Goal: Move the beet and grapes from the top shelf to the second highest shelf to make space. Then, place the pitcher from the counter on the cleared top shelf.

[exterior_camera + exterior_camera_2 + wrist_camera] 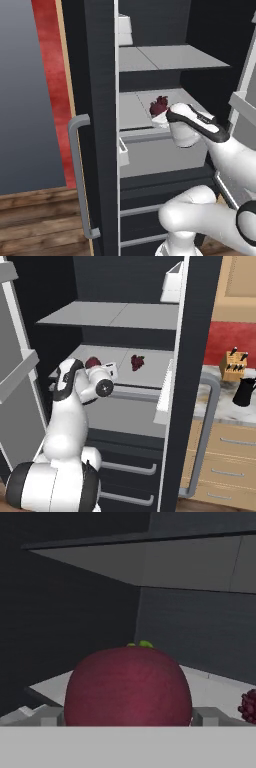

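The beet point(127, 687) rests on the second highest shelf point(152, 372), close between my gripper's point(127, 714) fingers, which stand open on either side of it. In the right base view the beet point(92, 362) lies just left of the gripper point(102, 367), which reaches into the open fridge. The grapes point(137, 362) lie on the same shelf to the beet's right, and show as grapes point(249, 706) at the hand view's edge. The top shelf point(110, 315) above is bare. The black pitcher point(245, 392) stands on the counter point(215, 406).
The fridge door point(95, 125) with its grey handle point(80, 175) stands open on the left. A door bin point(172, 286) hangs on the right door's inner side. A tan knife block point(232, 366) stands behind the pitcher. Drawers point(130, 468) sit below the shelves.
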### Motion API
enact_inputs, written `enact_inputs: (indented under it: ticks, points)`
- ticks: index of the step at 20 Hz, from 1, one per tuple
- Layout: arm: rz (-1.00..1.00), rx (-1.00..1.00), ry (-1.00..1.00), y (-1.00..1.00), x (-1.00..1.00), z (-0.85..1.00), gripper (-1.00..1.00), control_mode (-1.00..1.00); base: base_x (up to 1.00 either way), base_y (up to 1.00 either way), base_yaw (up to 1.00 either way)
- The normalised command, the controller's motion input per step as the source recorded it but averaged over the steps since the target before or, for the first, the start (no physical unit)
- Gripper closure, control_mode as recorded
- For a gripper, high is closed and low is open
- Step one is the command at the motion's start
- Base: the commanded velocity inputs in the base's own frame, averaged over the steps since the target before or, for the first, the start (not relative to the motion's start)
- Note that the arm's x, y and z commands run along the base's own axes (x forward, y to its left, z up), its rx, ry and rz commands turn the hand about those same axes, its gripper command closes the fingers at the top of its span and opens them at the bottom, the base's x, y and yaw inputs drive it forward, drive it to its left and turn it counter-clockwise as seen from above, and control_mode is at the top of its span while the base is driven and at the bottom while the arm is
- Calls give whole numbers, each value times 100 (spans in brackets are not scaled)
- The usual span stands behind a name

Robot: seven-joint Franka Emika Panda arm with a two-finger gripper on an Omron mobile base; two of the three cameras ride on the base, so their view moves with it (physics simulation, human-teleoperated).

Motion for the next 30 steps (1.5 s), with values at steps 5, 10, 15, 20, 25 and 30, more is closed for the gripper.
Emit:
enact_inputs:
  ticks: [5,10,15,20,25,30]
  points:
    - [0,0,3,16,53,-1,100,-100,0,0,0]
    - [-1,-1,4,3,38,-6,100,-100,0,0,0]
    - [-2,-1,7,0,32,-17,100,-100,0,0,0]
    - [0,-1,8,0,33,-25,100,-100,0,0,0]
    - [0,0,8,-8,39,-13,100,-100,0,0,0]
    - [0,0,11,-13,46,0,100,-100,0,0,0]
